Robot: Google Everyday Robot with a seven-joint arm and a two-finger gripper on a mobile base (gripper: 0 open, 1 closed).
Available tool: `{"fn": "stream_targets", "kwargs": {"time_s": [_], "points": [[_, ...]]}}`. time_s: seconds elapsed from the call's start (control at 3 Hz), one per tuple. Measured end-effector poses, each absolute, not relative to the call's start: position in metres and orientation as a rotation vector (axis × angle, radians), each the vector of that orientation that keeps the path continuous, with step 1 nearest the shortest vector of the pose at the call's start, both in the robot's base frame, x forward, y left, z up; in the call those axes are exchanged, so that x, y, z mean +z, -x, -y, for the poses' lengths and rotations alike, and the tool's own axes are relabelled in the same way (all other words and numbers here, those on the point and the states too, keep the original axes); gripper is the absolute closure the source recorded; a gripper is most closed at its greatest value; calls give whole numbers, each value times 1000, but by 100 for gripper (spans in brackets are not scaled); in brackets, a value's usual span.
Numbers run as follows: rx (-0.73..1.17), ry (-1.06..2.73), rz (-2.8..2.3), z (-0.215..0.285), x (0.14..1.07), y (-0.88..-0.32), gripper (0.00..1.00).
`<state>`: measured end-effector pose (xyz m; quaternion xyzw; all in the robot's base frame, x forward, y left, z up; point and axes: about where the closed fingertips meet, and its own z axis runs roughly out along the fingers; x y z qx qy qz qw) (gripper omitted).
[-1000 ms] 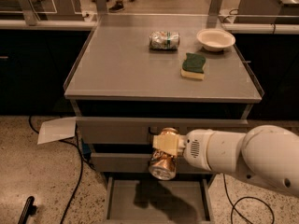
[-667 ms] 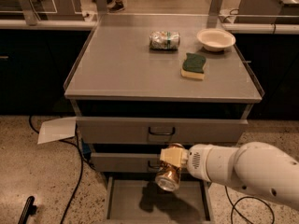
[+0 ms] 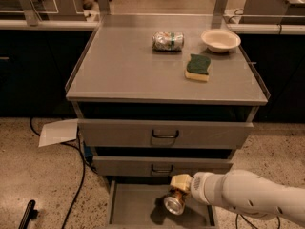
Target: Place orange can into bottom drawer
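- At the lower edge of the view, closest of all, the bottom drawer is pulled out, and its flat grey floor is bare on the left side.
- Over the right half of that drawer, the gripper reaches in at the end of a thick white arm that enters from the lower right.
- Its pale tan fingers are clenched on the orange can, grasping it by its upper end.
- The orange can hangs directly below the gripper and slightly to its left. It is tilted, with its shiny round end turned down and towards the camera.
- The can is inside the outline of the bottom drawer, with a dark shadow on the drawer floor just left of it. Whether it touches the floor cannot be told.
- Just behind the gripper, the middle drawer is closed, and its dark handle sits just above the fingers.
- Above that, the top drawer is wider and has its own dark handle.
- To the left on the speckled floor lie a sheet of paper and a black cable.
- On the table top, a green sponge lies right of centre.
- Farther back, a green-and-silver can lies on its side, with a white bowl to its right.
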<state>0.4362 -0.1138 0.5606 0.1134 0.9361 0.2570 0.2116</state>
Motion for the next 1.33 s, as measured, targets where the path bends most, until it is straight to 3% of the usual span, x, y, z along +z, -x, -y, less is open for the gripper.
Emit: {"fn": "stream_targets", "kwargs": {"time_s": [0.33, 0.67, 1.33], "points": [[721, -387, -2727, 108, 491, -430, 100], [720, -387, -2726, 108, 491, -430, 100], [733, -559, -2727, 119, 416, -472, 100]]}}
